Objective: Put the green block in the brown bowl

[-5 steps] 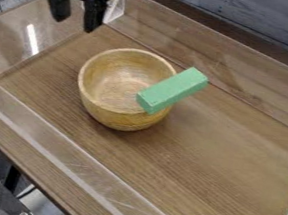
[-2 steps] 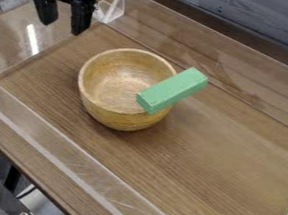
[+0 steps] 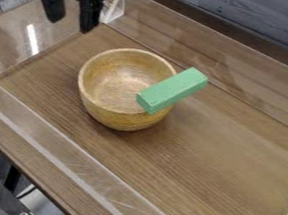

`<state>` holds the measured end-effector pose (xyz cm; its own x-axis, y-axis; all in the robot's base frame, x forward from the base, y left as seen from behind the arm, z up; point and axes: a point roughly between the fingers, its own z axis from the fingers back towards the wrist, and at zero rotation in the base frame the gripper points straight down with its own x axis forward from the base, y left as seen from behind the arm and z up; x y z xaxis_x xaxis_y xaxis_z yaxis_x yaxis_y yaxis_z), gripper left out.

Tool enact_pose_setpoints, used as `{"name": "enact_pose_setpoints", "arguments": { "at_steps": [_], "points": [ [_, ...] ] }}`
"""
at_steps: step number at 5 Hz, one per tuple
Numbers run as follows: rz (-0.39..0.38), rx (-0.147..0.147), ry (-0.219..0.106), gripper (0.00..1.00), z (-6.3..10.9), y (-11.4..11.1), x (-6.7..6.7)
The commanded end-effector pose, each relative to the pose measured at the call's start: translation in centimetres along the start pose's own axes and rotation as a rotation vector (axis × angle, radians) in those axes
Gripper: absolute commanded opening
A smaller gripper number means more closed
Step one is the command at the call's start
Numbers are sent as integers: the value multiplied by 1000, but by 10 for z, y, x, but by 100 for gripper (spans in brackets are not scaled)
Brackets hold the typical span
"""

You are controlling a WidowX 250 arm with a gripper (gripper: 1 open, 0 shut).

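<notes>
Nudged slightly sideways since the earlier frame, the pincer (image 3: 65,13) hovers, fingers apart and holding nothing, beyond the brown bowl (image 3: 114,87) on the wooden surface (image 3: 220,161), presumably poised to reach the green block (image 3: 173,90) lying across the bowl's rim.

The bowl (image 3: 106,92) is grained light-brown wood, the block (image 3: 173,90) smooth matt green, the tabletop (image 3: 184,181) brown wood.

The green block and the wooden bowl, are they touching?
Touching: the camera view shows the green block leaning across the right rim of the wooden bowl, overlapping it with no gap visible.
</notes>
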<state>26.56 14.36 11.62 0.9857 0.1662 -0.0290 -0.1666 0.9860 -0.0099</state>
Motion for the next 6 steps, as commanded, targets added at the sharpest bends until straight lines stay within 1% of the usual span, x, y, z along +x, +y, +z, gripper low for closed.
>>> {"name": "enact_pose_setpoints", "arguments": {
  "at_steps": [1,3,4,5,6],
  "points": [
    [25,30,-75,100,16,14,10],
    [68,44,-72,100,4,45,14],
    [83,44,-77,100,5,49,11],
    [70,38,-84,100,11,38,7],
    [42,33,-75,100,9,27,9]
  ]
}}
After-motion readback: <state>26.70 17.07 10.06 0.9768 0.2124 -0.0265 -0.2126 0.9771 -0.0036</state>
